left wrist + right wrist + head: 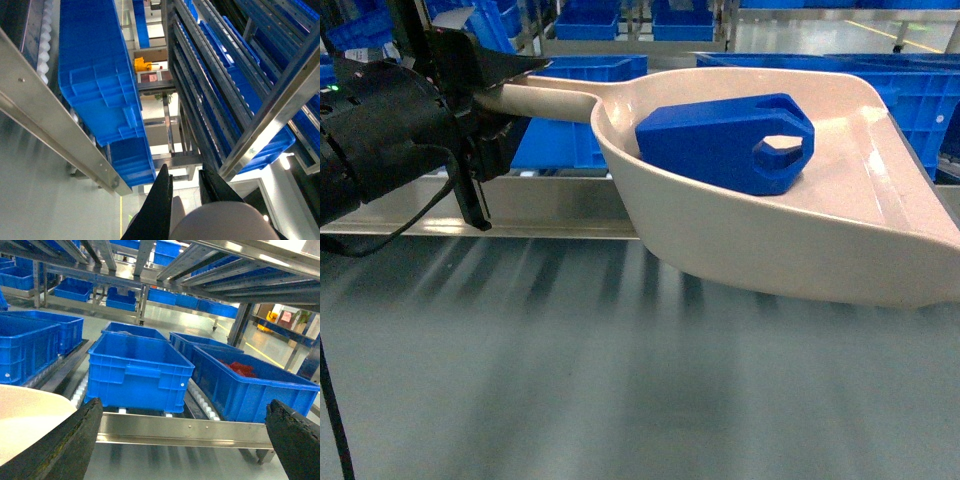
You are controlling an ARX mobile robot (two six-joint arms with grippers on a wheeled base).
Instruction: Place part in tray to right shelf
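The beige tray [840, 225] hangs in the air in front of the right shelf [540, 205]. Inside its bowl lies the blue part [720, 140], handle loop toward the right. My left gripper [495, 105] is shut on the tray's long handle [550, 98]. The left wrist view shows that handle [176, 212] pinched between the black fingers of the left gripper [184, 172]. My right gripper [184, 406] stands wide open, holding nothing and facing the shelf's front rail [185, 429]. A corner of the tray [25, 415] shows at its left.
Large blue crates [137, 367] sit on the white roller lanes [200, 401] behind the rail; the crate on the right [250, 387] holds red items [242, 367]. More steel racks with blue crates [95, 75] rise around. A grey surface [620, 380] lies below the tray.
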